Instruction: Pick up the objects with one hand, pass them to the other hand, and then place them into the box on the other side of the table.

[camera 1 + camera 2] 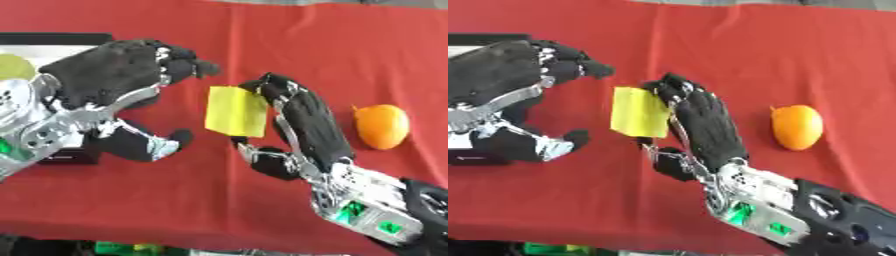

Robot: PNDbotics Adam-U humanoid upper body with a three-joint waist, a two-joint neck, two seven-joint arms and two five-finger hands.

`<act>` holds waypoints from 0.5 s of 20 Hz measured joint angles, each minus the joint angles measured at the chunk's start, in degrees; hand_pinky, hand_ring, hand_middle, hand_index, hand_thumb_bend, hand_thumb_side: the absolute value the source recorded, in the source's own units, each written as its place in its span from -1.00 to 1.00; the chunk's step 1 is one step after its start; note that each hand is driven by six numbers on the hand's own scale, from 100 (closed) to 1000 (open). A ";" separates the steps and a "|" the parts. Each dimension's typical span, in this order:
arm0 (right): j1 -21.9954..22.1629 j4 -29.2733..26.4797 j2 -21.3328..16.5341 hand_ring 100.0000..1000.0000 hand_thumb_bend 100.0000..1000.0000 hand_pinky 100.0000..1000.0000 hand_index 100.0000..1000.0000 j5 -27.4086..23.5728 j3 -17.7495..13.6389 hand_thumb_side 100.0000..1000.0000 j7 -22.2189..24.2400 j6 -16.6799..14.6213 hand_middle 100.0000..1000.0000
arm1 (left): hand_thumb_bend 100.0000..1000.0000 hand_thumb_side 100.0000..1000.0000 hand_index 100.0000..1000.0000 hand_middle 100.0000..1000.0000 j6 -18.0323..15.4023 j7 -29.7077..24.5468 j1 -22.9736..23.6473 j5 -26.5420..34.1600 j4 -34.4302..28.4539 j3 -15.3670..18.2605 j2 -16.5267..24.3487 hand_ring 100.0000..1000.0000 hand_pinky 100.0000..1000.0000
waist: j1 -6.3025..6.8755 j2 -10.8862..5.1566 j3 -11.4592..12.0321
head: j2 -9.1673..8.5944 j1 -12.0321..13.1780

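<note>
Held out over the red tabletop (262,40): a yellow block (236,111), pinched in the right hand (306,125). Best received squarely by the spread, empty left hand (114,75), then carried to the box (52,42).

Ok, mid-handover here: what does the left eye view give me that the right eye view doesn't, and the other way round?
Only the left eye view shows a yellow-green round thing in the box at the left edge. Only the right eye view shows more of the right forearm. Both show the right hand pinching the yellow block, the left hand open beside it with a gap between, and the orange on the red cloth.
</note>
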 measured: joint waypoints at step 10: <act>-0.02 0.00 0.00 0.14 -0.66 -0.86 -0.08 0.12 0.01 -1.00 0.49 0.49 -0.26 | -1.00 -0.76 0.85 0.42 -1.50 -1.31 1.74 7.39 0.00 -0.09 0.15 0.47 0.69 | 0.01 0.00 -0.03 | 0.99 -1.06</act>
